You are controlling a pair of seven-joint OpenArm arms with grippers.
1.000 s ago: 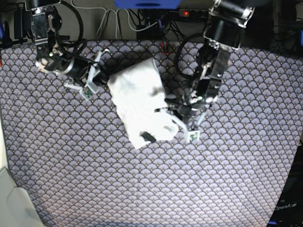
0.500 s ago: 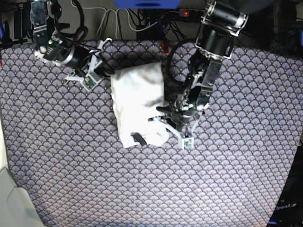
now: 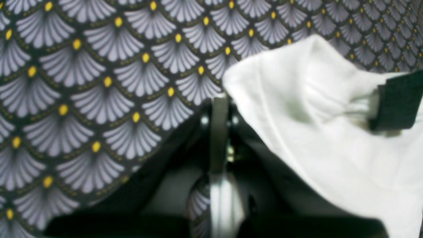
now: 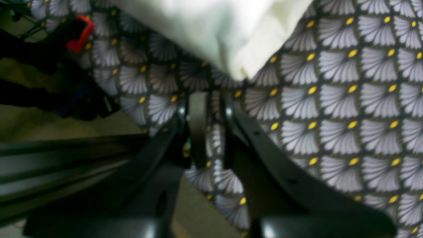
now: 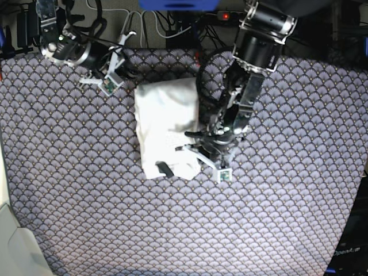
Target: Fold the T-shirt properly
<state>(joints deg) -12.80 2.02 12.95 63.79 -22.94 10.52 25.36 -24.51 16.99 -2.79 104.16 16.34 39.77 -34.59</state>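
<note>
Lying folded on the patterned bench (image 5: 86, 201), white T-shirt (image 5: 167, 115) flanked by both arms, left end effector (image 3: 219, 102) clenched beside its edge, right end effector (image 4: 213, 99) shut nearby.

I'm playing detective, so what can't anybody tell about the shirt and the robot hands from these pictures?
- The picture side of the T-shirt: hidden, as only plain white cloth faces the base view.
- The T-shirt's far end: cut off by the top edge in the right wrist view.
- What the black patch is: cut off by the right edge in the left wrist view, too small in the base view.
</note>
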